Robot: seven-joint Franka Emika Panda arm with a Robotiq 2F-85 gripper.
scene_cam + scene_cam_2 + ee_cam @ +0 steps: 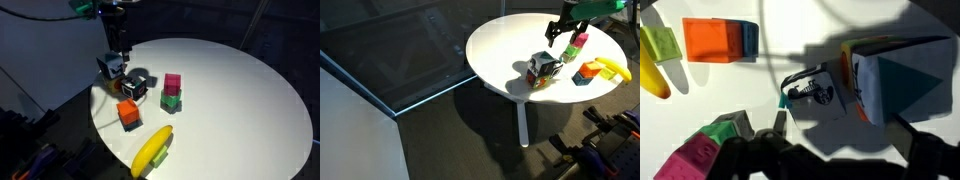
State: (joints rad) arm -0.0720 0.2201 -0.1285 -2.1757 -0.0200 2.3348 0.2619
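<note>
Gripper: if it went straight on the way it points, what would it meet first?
Most likely the small black-and-white printed block, which lies almost in line below the open gripper. The larger patterned cube sits just beside that line. Depth is unclear, so it could touch the table first.

**Bright colours on white**

The worktop (240, 100) is plain white. The cube (890, 80) shows a white face, a teal triangle and an orange edge, and the face beside them carries black-and-white print. The orange block (720, 40) has a blue block under it. The pink block (172, 83) is magenta-toned and the green block (171, 101) is mid-green. The banana (152, 150) is yellow.
</note>
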